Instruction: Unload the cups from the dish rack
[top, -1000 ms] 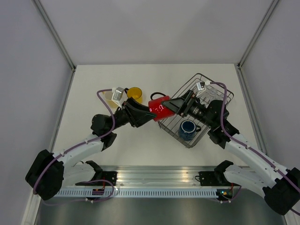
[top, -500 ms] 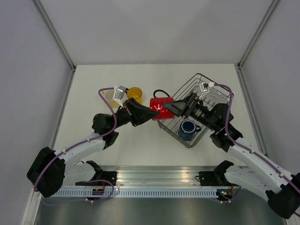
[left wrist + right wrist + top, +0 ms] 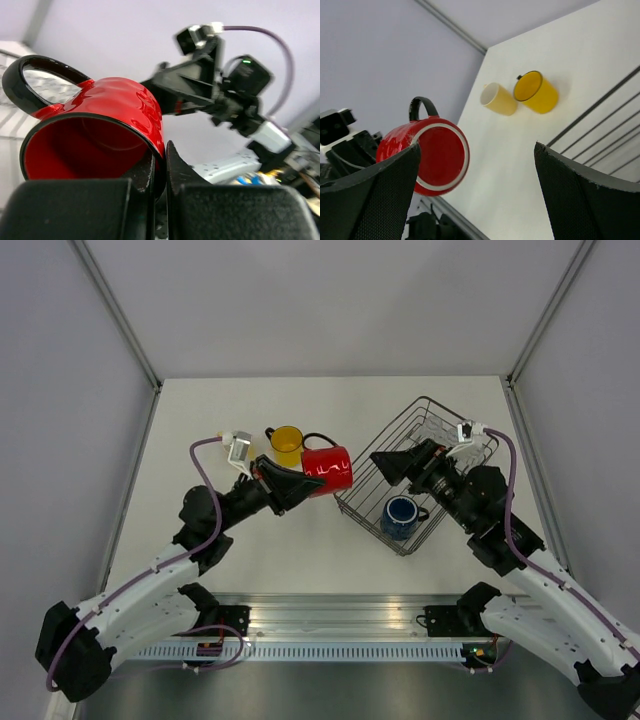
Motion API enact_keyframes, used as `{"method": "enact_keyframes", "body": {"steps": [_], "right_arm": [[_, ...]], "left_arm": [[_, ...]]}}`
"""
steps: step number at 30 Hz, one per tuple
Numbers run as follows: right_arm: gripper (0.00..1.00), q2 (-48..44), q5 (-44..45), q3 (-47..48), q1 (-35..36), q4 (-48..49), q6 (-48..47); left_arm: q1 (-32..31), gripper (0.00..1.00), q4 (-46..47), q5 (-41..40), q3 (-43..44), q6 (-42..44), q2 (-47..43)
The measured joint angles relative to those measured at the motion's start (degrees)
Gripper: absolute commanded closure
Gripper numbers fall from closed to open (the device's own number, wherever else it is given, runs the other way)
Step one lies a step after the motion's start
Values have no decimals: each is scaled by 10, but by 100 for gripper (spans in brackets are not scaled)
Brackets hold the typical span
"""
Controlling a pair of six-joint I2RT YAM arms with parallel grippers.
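At 6 o'clock a metal rail edges the white table. Toward 3 o'clock the rack holds 1 blue mug. Mid-table the left gripper pinches the red mug by its rim. The right gripper faces it, spread. 1 yellow mug sits beyond, before grey walls.

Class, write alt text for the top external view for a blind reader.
The left gripper pinches a red mug tipped on its side, beside a bright yellow mug on the white table. The right gripper hangs open at the edge of a wire dish rack holding a dark blue mug.
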Motion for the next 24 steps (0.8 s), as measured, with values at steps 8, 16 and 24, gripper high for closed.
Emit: {"method": "enact_keyframes", "body": {"steps": [8,16,24], "right_arm": [[2,-26,92,39,0,-99,-59],[2,-44,139,56,0,-162,-105],[2,-47,150,56,0,-207,-138]], "left_arm": [[1,98,-357,-187,117,135,-42],[6,98,-616,-340,244,208,41],[76,98,-765,-362,304,231,124]]}}
